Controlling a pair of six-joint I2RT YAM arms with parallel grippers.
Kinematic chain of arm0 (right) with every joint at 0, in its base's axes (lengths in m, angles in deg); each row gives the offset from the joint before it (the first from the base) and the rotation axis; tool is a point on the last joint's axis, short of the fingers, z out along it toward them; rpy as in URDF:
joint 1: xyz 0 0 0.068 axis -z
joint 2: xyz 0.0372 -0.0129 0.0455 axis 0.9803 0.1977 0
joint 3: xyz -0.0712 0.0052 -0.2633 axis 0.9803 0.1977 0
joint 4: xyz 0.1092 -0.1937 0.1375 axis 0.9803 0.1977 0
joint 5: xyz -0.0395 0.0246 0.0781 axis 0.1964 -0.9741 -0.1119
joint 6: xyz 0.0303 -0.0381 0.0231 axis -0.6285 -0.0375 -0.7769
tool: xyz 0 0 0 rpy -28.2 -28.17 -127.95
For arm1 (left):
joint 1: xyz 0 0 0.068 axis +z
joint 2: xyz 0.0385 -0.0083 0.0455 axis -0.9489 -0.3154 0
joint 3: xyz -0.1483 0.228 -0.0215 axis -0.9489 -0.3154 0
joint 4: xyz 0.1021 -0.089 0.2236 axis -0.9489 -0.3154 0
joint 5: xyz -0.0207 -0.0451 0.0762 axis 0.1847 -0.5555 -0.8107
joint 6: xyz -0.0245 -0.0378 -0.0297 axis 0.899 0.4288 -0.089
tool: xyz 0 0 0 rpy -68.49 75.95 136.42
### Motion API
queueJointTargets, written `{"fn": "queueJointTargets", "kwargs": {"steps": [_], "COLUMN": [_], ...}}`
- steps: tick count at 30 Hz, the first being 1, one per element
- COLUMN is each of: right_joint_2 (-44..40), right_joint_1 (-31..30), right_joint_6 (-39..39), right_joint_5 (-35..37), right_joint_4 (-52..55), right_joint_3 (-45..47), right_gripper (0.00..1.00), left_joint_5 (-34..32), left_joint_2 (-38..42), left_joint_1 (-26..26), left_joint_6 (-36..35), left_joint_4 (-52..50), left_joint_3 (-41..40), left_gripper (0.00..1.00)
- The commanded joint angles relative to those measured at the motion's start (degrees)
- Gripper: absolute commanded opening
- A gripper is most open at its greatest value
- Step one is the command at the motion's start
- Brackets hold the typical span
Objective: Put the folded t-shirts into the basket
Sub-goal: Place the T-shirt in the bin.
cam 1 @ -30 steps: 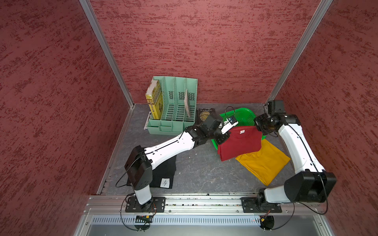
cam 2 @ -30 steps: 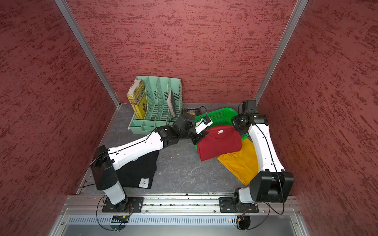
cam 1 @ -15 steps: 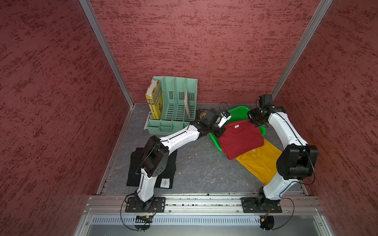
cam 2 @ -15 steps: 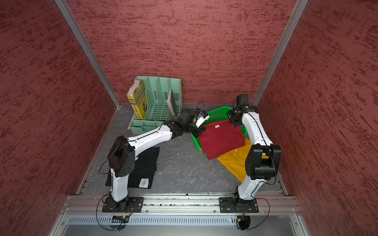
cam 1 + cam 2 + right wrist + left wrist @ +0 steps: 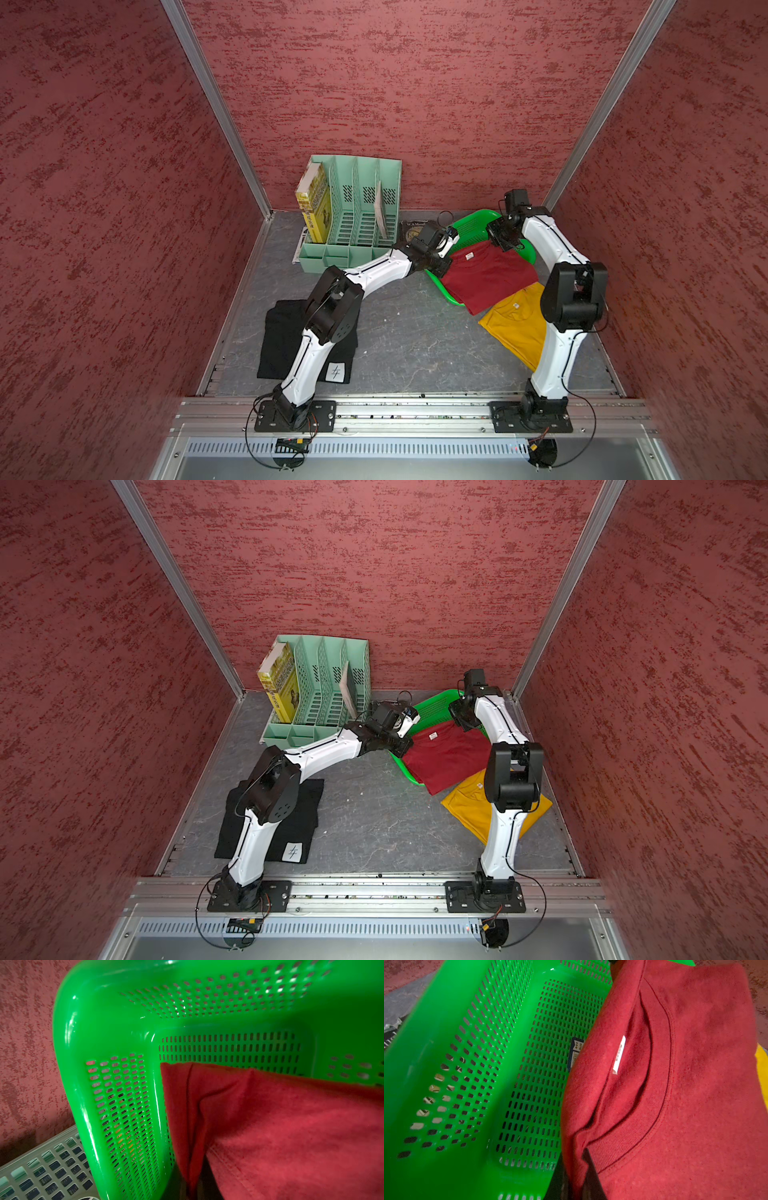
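The dark red t-shirt [image 5: 490,274] [image 5: 449,754] hangs between my two grippers, its collar end over the green basket [image 5: 469,226] [image 5: 436,706] and its tail past the basket's near rim. My left gripper [image 5: 442,270] [image 5: 576,1186] is shut on the shirt's edge by the collar. At the far corner, my right gripper [image 5: 505,245] [image 5: 193,1186] is shut on a pinched fold. The mustard yellow t-shirt [image 5: 515,328] lies flat beside the basket, partly under the red one. Under my left arm lies the black t-shirt [image 5: 282,340] with its white patch.
A mint-green file organizer [image 5: 357,216] stands at the back wall with a yellow book [image 5: 313,203] in it. A black book [image 5: 411,230] lies between the organizer and the basket. Red walls close in on three sides; the basket sits in the back right corner.
Both grippers have carried the red shirt toward the back wall, so its collar end now lies over the basket. The right arm has swung left, away from the right wall.
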Motion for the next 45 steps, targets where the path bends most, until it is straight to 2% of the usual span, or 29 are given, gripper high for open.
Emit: {"fn": "queueJointTargets", "kwargs": {"steps": [1,13,19,23,25,27,29,32,40,45], "right_joint_2": [0.91,4.43,7.17,8.23,8.21,7.82,7.37,7.08,8.51,8.46], "right_joint_1": [-0.31,-0.59,-0.55,-0.52,-0.56,-0.56,-0.56,-0.55,-0.52,-0.53], "right_joint_6": [1.74,1.40,0.61,-0.06,-0.09,-0.22,-0.49,-0.47,-2.11,-2.42], "right_joint_5": [2.18,-1.10,-2.09,-2.78,-2.30,-1.70,-0.72,1.31,1.17,2.39], "right_joint_4": [-2.21,-5.30,-6.24,-6.28,-6.28,-5.94,-5.14,-5.05,-5.37,-5.17], "right_joint_3": [-3.55,-9.08,-8.98,-8.81,-8.94,-8.91,-8.90,-8.92,-8.70,-8.09], "right_gripper": [0.00,0.00,0.00,0.00,0.05,0.05,0.00,0.00,0.00,0.07], "left_joint_5": [-2.82,-8.87,-8.50,-8.37,-8.25,-8.18,-8.14,-7.88,-8.34,-7.92], "left_joint_2": [-1.34,0.86,-1.86,-3.40,-3.78,-4.00,-4.29,-5.58,-7.47,-8.54], "left_joint_1": [1.06,1.25,1.53,1.83,2.02,2.17,2.35,2.58,2.67,2.67], "left_joint_6": [1.60,3.50,3.00,3.00,2.67,1.69,1.39,1.28,0.52,0.37], "left_joint_4": [-2.63,2.34,0.21,-0.08,-0.12,-0.12,-0.39,-2.24,-2.70,-3.22], "left_joint_3": [1.17,-2.06,0.59,1.26,1.68,2.05,2.65,4.86,6.26,7.26], "left_gripper": [0.03,0.03,0.05,0.09,0.12,0.13,0.14,0.15,0.16,0.19]}}
